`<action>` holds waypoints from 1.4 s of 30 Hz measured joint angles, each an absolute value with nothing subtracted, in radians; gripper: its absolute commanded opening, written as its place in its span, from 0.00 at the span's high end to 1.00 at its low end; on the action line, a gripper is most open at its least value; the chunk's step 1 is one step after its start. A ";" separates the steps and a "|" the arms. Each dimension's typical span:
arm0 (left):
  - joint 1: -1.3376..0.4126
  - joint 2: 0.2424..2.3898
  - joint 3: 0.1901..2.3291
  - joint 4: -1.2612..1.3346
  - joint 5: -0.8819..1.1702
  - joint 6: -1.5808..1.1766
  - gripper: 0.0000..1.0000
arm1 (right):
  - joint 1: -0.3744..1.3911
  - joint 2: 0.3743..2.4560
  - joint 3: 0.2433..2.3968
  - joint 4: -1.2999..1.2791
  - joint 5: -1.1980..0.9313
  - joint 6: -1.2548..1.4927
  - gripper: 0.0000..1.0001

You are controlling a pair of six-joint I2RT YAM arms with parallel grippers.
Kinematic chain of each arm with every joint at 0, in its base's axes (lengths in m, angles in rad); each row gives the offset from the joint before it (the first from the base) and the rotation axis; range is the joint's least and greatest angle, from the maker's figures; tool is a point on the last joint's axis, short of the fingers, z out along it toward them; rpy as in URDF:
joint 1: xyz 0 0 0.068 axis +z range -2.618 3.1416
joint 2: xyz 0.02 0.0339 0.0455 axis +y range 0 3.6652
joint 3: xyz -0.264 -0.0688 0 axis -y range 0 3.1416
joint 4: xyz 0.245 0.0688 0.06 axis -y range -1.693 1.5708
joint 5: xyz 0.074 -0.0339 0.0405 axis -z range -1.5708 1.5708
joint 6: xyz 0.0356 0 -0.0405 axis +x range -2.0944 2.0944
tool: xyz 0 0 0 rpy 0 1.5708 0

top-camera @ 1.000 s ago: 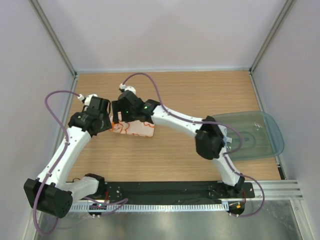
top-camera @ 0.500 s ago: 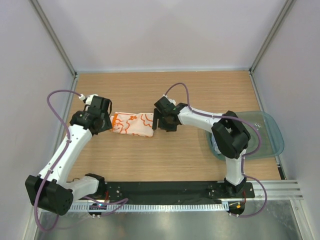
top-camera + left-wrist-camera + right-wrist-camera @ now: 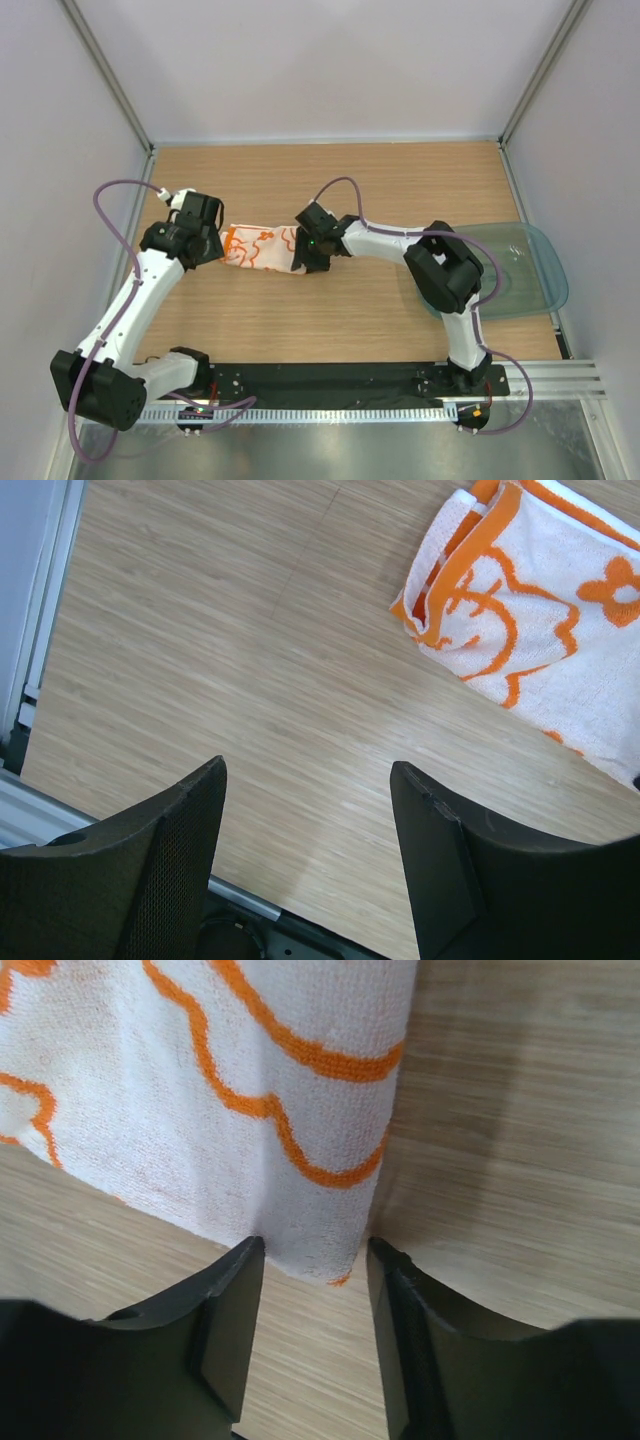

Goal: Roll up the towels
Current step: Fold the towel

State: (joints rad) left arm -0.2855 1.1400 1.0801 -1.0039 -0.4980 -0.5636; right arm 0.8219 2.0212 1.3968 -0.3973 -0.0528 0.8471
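A white towel with orange line drawings (image 3: 262, 248) lies folded flat on the wooden table, between the two grippers. My left gripper (image 3: 212, 245) is open and empty just off the towel's left end. In the left wrist view (image 3: 310, 770) the towel (image 3: 540, 630) lies ahead at the upper right, apart from the fingers. My right gripper (image 3: 303, 258) is low at the towel's right end. In the right wrist view (image 3: 312, 1250) it is open, with the towel's near corner (image 3: 200, 1080) lying between the two fingertips.
A translucent green tray (image 3: 520, 270) lies at the table's right edge, partly under the right arm. Metal frame posts and white walls bound the table at the left, back and right. A black rail runs along the near edge.
My right gripper left the towel's left part, swung out to the right of the towel, then came back to its right end. The left arm has hardly moved.
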 measured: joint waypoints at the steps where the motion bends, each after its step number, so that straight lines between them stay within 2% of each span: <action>1: -0.286 1.140 1.080 -1.003 -0.498 -0.564 0.32 | 0.825 2.029 1.396 -0.392 -0.057 0.850 0.61; 3: -0.285 1.140 1.080 -1.003 -0.500 -0.564 0.32 | 0.831 2.034 1.394 -0.377 -0.068 0.859 0.69; 4: -0.285 1.140 1.080 -1.004 -0.501 -0.564 0.33 | 0.832 2.034 1.388 -0.369 -0.069 0.862 0.76; 7: -0.285 1.140 1.080 -1.003 -0.501 -0.564 0.35 | 0.834 2.032 1.356 -0.340 -0.078 0.865 0.86; 12: -0.284 1.142 1.080 -0.984 -0.450 -0.563 0.39 | 0.834 1.962 1.246 -0.295 -0.082 0.855 0.93; 18: -0.286 1.229 1.081 -0.895 -0.297 -0.574 0.48 | 0.834 1.777 1.029 -0.347 -0.081 0.796 0.93; 24: -0.398 1.416 1.089 -0.781 -0.209 -0.599 0.49 | 0.834 1.616 0.868 -0.432 -0.079 0.736 0.93; 30: -0.539 1.537 1.094 -0.666 -0.146 -0.619 0.50 | 0.832 1.581 0.825 -0.427 -0.099 0.709 0.93; 42: -0.539 1.560 0.990 -0.572 -0.130 -0.631 0.54 | 0.827 1.593 0.825 -0.412 -0.133 0.691 0.94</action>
